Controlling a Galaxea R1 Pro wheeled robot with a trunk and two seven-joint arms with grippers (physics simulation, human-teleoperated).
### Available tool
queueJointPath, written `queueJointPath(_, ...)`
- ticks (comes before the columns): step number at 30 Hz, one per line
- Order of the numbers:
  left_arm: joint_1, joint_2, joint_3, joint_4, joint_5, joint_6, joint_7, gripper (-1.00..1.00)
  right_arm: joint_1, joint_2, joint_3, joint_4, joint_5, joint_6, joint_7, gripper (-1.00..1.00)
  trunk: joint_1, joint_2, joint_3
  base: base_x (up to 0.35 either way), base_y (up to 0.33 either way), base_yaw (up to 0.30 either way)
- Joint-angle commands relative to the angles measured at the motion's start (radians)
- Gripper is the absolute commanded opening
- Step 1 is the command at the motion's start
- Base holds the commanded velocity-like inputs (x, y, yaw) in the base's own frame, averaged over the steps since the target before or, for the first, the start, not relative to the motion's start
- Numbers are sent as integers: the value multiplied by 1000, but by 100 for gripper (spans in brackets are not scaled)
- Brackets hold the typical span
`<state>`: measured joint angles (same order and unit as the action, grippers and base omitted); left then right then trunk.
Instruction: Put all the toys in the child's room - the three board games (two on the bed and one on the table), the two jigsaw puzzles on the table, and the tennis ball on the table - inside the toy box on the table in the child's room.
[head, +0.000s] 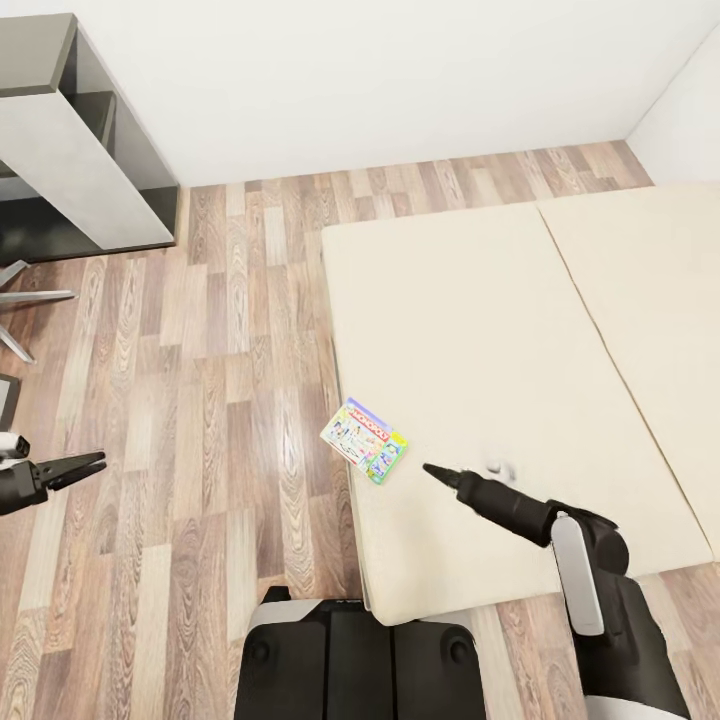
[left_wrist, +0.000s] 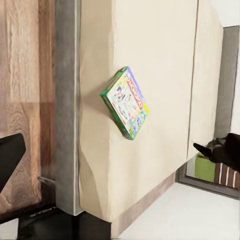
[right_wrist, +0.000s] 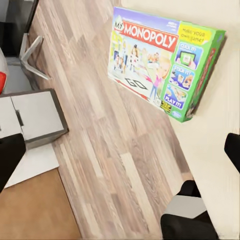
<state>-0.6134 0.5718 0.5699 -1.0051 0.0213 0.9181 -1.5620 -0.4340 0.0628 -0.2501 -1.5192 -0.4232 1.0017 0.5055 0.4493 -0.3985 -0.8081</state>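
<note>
Wood-plank floor (head: 200, 400), white wall (head: 380, 80), grey shelf unit (head: 70, 150).

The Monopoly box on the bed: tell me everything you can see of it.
The Monopoly box is a flat rectangular board game that looks like printed cardboard, with green edges, a pale cover with cartoon figures, a red MONOPOLY banner under "MY", and small picture panels down one side. It is closed and lies flat, face up, on the beige bed, at the edge nearest the wooden floor, turned at an angle to that edge. Only the mattress touches it; the right end effector points toward it, apart from it.
</note>
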Motion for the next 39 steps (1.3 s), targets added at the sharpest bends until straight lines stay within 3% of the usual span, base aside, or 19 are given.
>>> queueJointPath(1,10,0,2,2,-1,10,-5,100,23,1,-18,-7,4,3,40,100,1,-2,-1,0,0,0)
queueJointPath(2,32,0,5,5,-1,10,-7,100,69,1,-48,-16,4,-10,99,100,1,-2,-1,0,0,0)
queueJointPath(8,94,0,12,11,-1,9,-8,100,186,0,-129,-28,6,-103,250,100,1,-2,-1,0,0,0)
queueJointPath(12,127,-1,14,32,-1,9,-7,100,252,-1,-166,-30,6,-177,342,100,1,-2,-1,0,0,0)
queueJointPath(17,141,0,15,71,-2,8,-6,100,283,-9,-189,-31,10,-209,413,100,1,-2,-1,0,0,0)
queueJointPath(23,144,6,16,85,-4,8,-7,100,291,-17,-203,-31,14,-220,440,100,1,-2,-1,0,0,0)
queueJointPath(30,146,31,16,92,-3,8,-9,100,294,-32,-207,-28,16,-225,451,100,1,-2,5,0,0,-35)
queueJointPath(39,147,38,16,95,-3,9,-9,100,294,-35,-207,-28,18,-231,454,100,1,-2,18,0,0,-68)
